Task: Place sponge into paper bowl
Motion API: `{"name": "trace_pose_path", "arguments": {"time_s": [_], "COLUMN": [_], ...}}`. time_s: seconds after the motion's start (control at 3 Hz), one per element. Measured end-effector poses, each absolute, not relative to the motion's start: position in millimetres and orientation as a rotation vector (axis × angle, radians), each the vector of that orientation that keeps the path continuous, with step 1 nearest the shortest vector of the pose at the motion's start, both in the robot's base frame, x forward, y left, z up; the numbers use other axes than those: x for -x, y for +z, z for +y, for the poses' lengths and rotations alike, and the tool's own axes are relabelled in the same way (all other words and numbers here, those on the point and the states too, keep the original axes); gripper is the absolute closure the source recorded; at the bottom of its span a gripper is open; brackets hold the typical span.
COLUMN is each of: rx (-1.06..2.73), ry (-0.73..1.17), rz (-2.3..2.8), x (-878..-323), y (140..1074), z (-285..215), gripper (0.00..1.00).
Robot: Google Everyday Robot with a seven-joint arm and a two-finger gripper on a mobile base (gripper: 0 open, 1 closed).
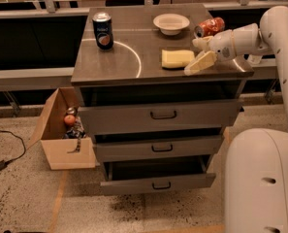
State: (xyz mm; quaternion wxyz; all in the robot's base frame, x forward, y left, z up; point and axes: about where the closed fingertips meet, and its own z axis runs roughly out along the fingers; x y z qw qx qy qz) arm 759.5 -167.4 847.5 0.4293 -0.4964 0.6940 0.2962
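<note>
Grey cabinet top (134, 69) with a white arc painted on it. The sponge (177, 58) lies flat in the right front part of the top, set back a little from the front edge. Its long axis runs left to right, parallel to that edge. The paper bowl (171, 30) stands upright behind the sponge near the back edge, apart from it, with bare surface between the two. A red can (210, 26) lies on its side just right of the bowl. A blue can (103, 30) stands upright at the left rear.

The gripper (198, 53) reaches in from the right and hovers at the sponge's right end, close to the top's right front corner. Its cream fingers (200, 63) are spread and hold nothing. The lower finger's tip is beside the sponge's front right corner, possibly touching it, though contact cannot be confirmed. Below, the bottom drawer (158, 183) is pulled partly out.
</note>
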Motion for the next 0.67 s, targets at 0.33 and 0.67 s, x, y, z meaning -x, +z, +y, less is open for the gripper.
{"name": "trace_pose_path", "arguments": {"time_s": [0.33, 0.67], "rx": [1.257, 1.288], "ry": [0.757, 0.759], "rz": [1.72, 1.71], "x": [-760.8, -759.5], "y": [842.6, 842.8], "z": [-159.7, -154.2], "gripper": [0.18, 0.41]}}
